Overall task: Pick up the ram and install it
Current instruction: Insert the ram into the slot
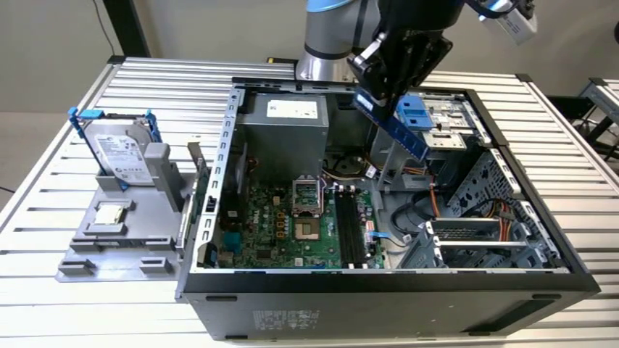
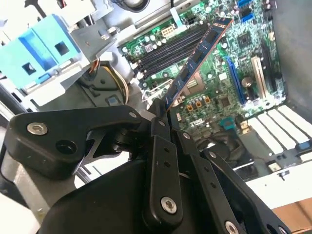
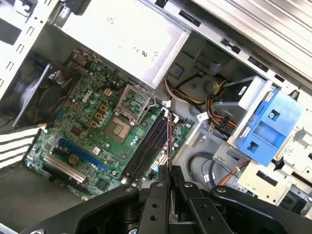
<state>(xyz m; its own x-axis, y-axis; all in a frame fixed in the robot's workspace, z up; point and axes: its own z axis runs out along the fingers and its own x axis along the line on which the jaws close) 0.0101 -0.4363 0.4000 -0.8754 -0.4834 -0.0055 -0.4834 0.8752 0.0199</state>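
Note:
My gripper [image 1: 375, 93] hangs over the back of the open computer case [image 1: 387, 279], shut on the upper end of the ram [image 1: 395, 129]. The ram is a long bluish-green stick that slants down toward the exterior view's right, in the air above the motherboard [image 1: 280, 225]. In the second wrist view the ram [image 2: 195, 61] reaches out from the black fingers [image 2: 160, 131] over the dark memory slots [image 2: 170, 48]. In the first wrist view the ram [image 3: 169, 139] is seen edge-on, beside the slots [image 3: 146, 146]. The slots [image 1: 350, 228] lie below and nearer the case's front.
A grey fixture [image 1: 126, 250] at the exterior view's left holds a silver hard drive [image 1: 121, 148] in a blue-handled frame and a small square processor chip [image 1: 109, 214]. Inside the case are the power supply [image 1: 285, 127], the open processor socket [image 1: 307, 196], a blue drive caddy [image 1: 418, 112] and cables [image 1: 425, 210].

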